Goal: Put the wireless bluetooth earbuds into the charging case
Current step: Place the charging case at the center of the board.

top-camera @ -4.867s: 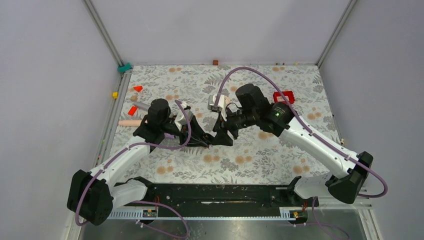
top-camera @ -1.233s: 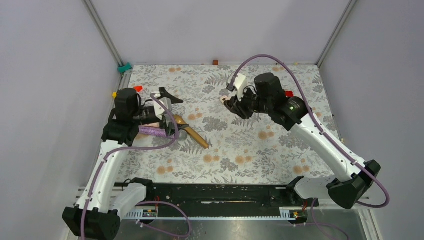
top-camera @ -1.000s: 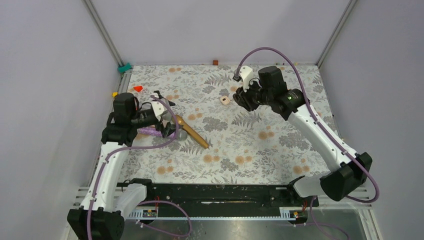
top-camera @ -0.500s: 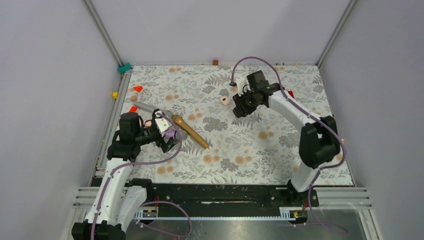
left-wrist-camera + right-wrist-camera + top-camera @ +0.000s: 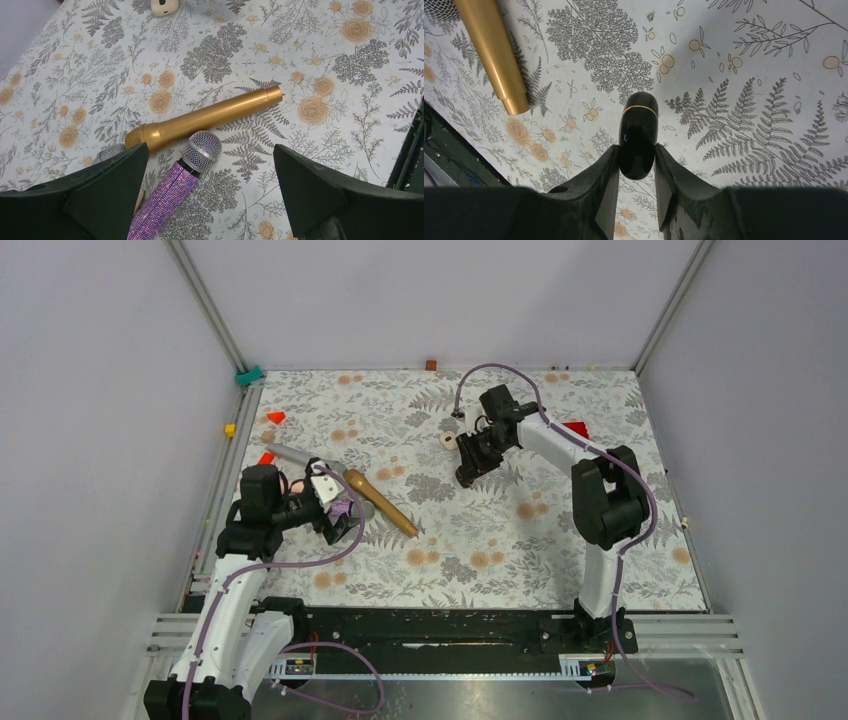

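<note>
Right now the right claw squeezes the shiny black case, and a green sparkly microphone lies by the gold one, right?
Not green: the sparkly microphone is purple, as the left wrist view shows. The right gripper does squeeze the shiny black case, and the purple one lies by the gold microphone.

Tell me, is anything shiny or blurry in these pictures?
Right wrist view: the black case shines, with a small purple glint; the fingers show dark, little detail. Left wrist view: the glittery microphone sparkles. Top view: even light, faint shadows.
</note>
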Controlling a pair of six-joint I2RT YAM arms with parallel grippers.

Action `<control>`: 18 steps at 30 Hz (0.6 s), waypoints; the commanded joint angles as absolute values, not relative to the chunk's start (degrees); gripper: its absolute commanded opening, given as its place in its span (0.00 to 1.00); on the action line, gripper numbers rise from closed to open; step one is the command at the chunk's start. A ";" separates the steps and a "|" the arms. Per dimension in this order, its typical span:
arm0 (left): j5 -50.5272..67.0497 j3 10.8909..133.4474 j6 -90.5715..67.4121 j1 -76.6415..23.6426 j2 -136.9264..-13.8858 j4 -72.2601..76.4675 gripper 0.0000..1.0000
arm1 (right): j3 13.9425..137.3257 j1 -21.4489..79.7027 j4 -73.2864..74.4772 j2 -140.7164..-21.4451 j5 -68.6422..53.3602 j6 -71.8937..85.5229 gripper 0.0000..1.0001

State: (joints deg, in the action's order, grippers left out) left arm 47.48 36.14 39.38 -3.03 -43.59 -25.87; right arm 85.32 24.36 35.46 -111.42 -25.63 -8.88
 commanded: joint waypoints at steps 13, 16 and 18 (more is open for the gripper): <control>48.34 35.87 39.65 -2.71 -44.12 -23.55 0.99 | 88.23 24.43 37.73 -117.97 -27.51 -5.03 0.32; 48.38 35.83 39.72 -2.72 -44.21 -23.58 0.99 | 88.30 24.43 37.98 -118.29 -26.64 -5.03 0.37; 48.36 35.79 39.68 -2.72 -44.26 -23.56 0.99 | 88.28 24.43 38.11 -118.37 -26.04 -5.05 0.40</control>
